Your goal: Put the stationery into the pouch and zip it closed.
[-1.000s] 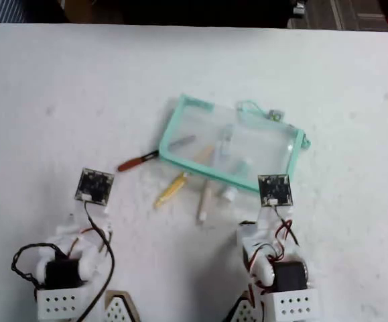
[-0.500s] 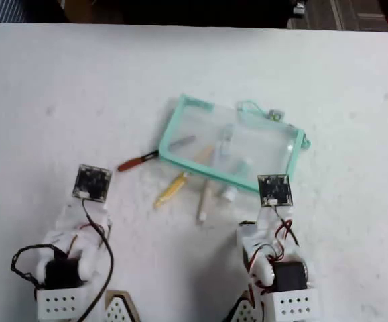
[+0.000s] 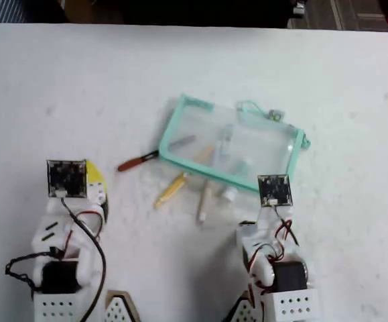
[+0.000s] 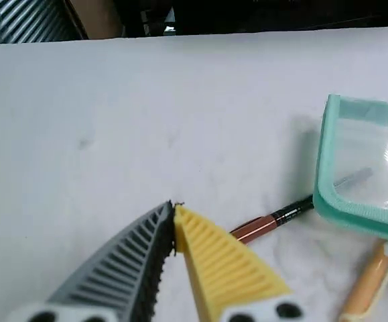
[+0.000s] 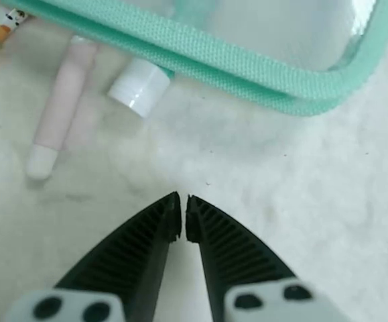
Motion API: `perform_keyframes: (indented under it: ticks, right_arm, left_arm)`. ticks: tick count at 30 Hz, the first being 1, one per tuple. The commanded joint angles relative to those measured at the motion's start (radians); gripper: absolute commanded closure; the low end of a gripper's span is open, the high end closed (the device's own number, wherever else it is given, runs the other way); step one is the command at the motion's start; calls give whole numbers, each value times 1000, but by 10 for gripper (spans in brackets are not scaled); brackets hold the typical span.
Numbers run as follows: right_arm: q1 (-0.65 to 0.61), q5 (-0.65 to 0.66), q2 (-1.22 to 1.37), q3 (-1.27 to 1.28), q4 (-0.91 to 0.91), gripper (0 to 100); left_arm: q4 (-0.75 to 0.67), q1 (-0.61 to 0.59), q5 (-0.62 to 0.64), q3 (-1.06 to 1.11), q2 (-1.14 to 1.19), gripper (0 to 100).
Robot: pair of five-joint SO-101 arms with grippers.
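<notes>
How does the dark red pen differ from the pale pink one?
The dark red pen is red-brown and black; the pale pink pen is one pale colour. The red pen's black end passes the pouch's edge, by its corner; the pink one's far end passes the pouch's teal edge. Both lie flat on the table.

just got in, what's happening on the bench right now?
Neither arm holds anything. The left gripper and right gripper are both shut and empty over the table. The teal-edged pouch lies flat. A yellow pen, a pink pen and a white cap stick out at its near edge. A red-brown pen lies by its corner on the left arm's side. Packing looks unfinished.
</notes>
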Motion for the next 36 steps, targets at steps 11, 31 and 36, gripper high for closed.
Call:
perform_keyframes:
  ticks: [11, 31, 36]
  right_arm:
    - [-8, 12, -10, 9, -585, 857]
    - [-2, 12, -10, 9, -412, 759]
    - [110, 12, -10, 9, -555, 988]
  left_arm:
    - [-48, 1, -206, 94, -13, 976]
    - [5, 8, -354, 94, -13, 976]
    - [5, 10, -354, 94, -13, 976]
